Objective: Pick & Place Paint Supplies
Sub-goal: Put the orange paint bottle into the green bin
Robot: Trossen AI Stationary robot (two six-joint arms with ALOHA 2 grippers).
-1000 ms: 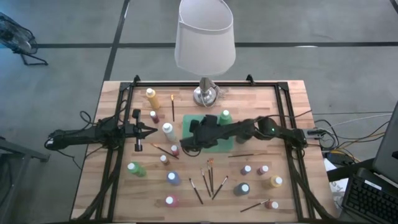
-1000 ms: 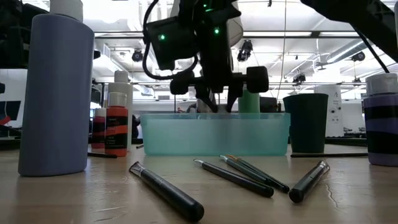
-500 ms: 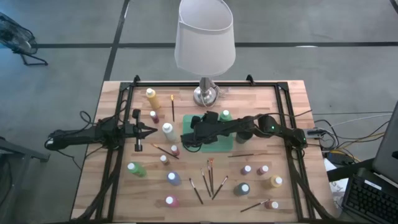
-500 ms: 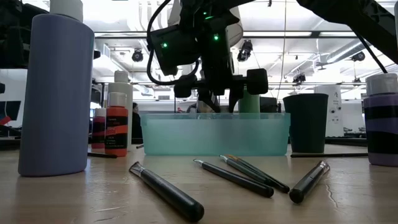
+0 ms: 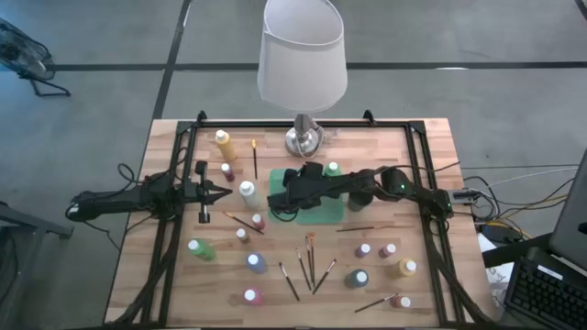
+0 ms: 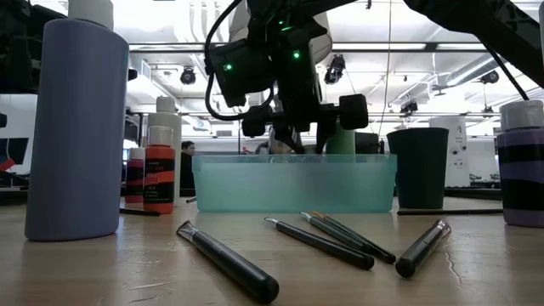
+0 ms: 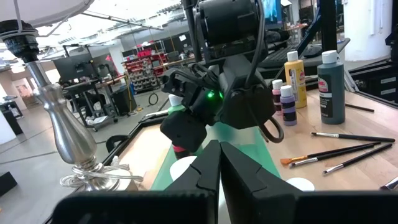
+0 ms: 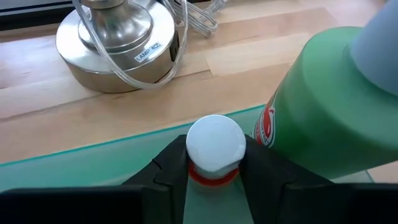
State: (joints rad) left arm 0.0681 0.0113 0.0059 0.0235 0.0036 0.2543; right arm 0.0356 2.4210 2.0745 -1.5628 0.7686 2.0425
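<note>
landmark: green tray (image 5: 330, 209), just before the lamp base (image 8: 118, 43), whose sticker's writing begins with "LAMP"
right gripper (image 8: 214, 168): over the tray, clamped on a white-capped red bottle (image 8: 214, 149)
left gripper (image 5: 223, 192): beside the tray, fingers together, empty
green bottle (image 8: 329, 106): in the tray; red label mark unreadable

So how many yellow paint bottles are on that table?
2. One yellow bottle stands left, near the lamp; the other yellow bottle right, at the opposite edge. The arms may hide more.
</note>
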